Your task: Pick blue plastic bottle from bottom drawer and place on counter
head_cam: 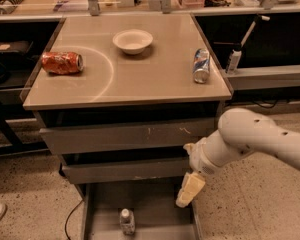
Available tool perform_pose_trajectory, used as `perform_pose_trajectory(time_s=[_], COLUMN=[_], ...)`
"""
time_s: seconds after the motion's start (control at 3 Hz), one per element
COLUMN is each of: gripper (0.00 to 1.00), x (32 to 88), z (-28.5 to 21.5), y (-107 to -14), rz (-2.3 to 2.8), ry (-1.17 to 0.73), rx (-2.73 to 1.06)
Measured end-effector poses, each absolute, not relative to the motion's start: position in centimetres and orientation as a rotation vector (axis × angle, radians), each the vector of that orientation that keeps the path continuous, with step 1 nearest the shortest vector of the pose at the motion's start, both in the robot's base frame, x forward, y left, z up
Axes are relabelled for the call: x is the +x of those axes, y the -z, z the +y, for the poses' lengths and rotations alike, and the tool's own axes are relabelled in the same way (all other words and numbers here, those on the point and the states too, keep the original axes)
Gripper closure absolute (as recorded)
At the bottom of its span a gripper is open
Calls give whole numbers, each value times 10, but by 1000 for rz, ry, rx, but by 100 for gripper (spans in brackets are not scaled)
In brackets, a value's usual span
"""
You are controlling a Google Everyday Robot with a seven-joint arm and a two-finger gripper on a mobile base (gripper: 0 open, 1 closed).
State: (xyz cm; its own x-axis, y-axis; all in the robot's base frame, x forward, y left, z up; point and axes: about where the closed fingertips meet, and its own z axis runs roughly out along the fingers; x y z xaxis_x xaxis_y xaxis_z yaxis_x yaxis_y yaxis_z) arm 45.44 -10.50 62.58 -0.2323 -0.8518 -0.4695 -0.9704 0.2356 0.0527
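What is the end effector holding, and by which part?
Nothing. The end effector hangs over the right edge of the bottom drawer, apart from the blue plastic bottle standing inside.

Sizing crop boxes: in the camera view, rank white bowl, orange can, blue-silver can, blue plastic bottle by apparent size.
Largest: white bowl, orange can, alike, unranked.
Then blue-silver can.
Smallest: blue plastic bottle, in bottom drawer, below-left of gripper.

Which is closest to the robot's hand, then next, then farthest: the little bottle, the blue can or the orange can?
The hand hangs at the bottom drawer, right side.
1. Bottle, inside that drawer.
2. Blue can, right edge of the counter.
3. Orange can, counter's left side.
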Motion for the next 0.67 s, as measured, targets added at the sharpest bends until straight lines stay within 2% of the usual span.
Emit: perform_pose_trajectory(time_s=[0.67], gripper=[0], x=[451], z=[-78], y=[-495], rz=[2143], ry=[-736], rx=[-1544])
